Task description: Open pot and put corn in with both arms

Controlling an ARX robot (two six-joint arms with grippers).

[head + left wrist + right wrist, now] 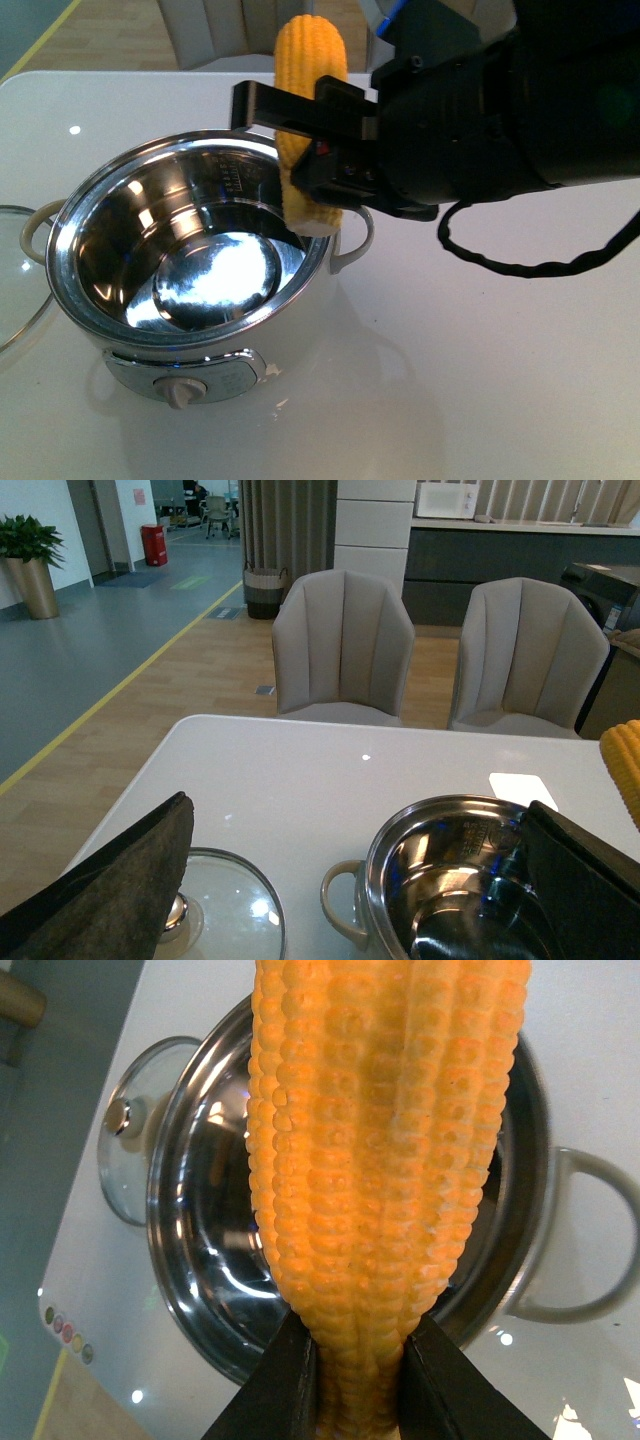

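The pot (100,190) stands open on the white table, its shiny steel inside empty, dial (180,392) at the front. Its glass lid (12,290) lies flat on the table at the pot's left. My right gripper (310,135) is shut on the corn (308,55) and holds it upright over the pot's far right rim, its lower end just inside the rim. In the right wrist view the corn (385,1140) fills the middle between the fingers (285,1380), with the pot (180,1210) below. My left gripper (358,805) is open and empty, above the lid (235,900) and pot (400,830).
A small white square pad (522,788) lies on the table beyond the pot. Two grey chairs (342,645) stand behind the table's far edge. The pot's cream handles (355,240) stick out at both sides. Bare table spreads to the pot's right.
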